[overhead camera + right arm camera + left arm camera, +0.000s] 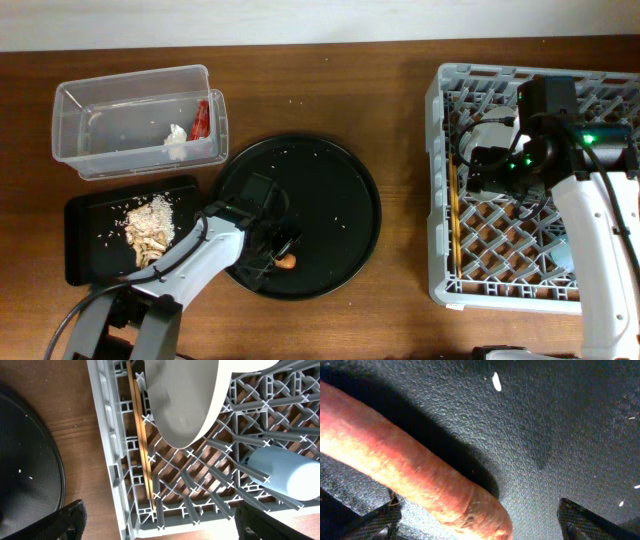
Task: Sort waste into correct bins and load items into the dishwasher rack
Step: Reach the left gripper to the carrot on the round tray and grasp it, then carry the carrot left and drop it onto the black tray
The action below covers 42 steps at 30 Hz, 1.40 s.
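Note:
The thin orange carrot (287, 263) lies on the large round black tray (330, 190). My left gripper (272, 248) is low over it and open. In the left wrist view the carrot (405, 467) runs between the two fingers (480, 527), closer to the left one. My right gripper (488, 162) is open and empty above the dishwasher rack (440, 190). The rack (112, 460) holds the chopsticks (142, 445), a small blue cup (285, 472) on its side and a pale round dish (182, 400). The clear tub (75, 125) holds the red wrapper (201, 118) and the white tissue (177, 135).
The shallow black rectangular tray (85, 240) at the front left holds the beige food scraps (150, 228). A few white crumbs are scattered on the round tray. Bare brown table shows between the round tray and the rack (405, 200).

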### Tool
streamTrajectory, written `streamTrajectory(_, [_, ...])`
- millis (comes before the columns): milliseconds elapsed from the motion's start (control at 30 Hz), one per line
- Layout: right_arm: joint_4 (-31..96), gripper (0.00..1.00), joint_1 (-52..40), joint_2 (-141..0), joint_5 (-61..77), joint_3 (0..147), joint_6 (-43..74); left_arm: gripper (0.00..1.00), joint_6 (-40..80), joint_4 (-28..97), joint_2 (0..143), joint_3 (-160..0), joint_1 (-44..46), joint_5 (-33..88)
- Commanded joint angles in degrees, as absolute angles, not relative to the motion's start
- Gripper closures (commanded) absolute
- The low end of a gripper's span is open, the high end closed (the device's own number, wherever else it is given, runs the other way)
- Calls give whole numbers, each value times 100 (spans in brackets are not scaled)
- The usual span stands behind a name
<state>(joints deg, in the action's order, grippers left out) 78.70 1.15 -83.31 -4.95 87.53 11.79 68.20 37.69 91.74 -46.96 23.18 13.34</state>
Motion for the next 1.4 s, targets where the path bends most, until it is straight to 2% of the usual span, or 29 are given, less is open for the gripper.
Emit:
streamTrajectory(0, [7872, 6, 156, -8324, -464, 8764, 1181, 23, 6943, 3642, 9192, -4541, 2320, 696])
streamTrajectory(67, [7872, 6, 156, -8324, -467, 8764, 1181, 44, 6941, 3651, 9190, -4541, 2320, 701])
streamTrajectory(133, [7872, 6, 156, -8324, -467, 8764, 1181, 60, 6941, 3653, 9190, -4541, 2320, 705])
streamTrajectory(200, [7872, 6, 156, -8324, -467, 8764, 1181, 69, 6938, 3686, 9190, -4541, 2320, 768])
streamTrajectory(367, [7872, 6, 156, -8324, -469, 8764, 1181, 75, 6768, 3693, 8982, -4576, 2287, 1111])
streamTrajectory(533, [7872, 6, 156, -8324, -469, 8764, 1181, 76, 5332, 3691, 7850, -4960, 1586, 591])
streamTrajectory(633, [7872, 6, 156, -8324, -469, 8764, 1181, 75, 4884, 3736, 7218, -4995, 379, 32])
streamTrajectory(833, [7872, 6, 156, -8324, -469, 8764, 1181, 74, 4783, 3798, 7594, -4993, -2342, -543])
streamTrajectory(1033, [7870, 6, 156, -8324, -469, 8764, 1181, 73, 4783, 3660, 8829, -4993, -3175, -587])
streamTrajectory(1067, [7870, 6, 156, -8324, -469, 8764, 1181, 69, 4783, 3640, 9013, -4993, -3183, -587])
streamTrajectory(1133, [7872, 6, 156, -8324, -469, 8764, 1181, 68, 4783, 3614, 9164, -4993, -3183, -582])
streamTrajectory(1167, [7870, 6, 156, -8324, -469, 8764, 1181, 62, 4783, 3575, 9164, -5000, -3183, -585])
streamTrajectory(1200, [7870, 6, 156, -8324, -469, 8764, 1181, 39, 4781, 3555, 9164, -5022, -3183, -585])
streamTrajectory(1233, [7870, 6, 156, -8324, -469, 8764, 1181, 24, 4716, 3557, 9159, -5061, -3183, -558])
streamTrajectory(1267, [7870, 6, 156, -8324, -469, 8764, 1181, 13, 4488, 3566, 9146, -5159, -3183, -397])
streamTrajectory(1300, [7870, 6, 156, -8324, -469, 8764, 1181, 4, 4281, 3649, 9124, -5328, -3183, -130])
streamTrajectory(1367, [7819, 4, 156, -8324, -419, 8764, 1179, 1, 4069, 4156, 8984, -5999, -3124, 279])
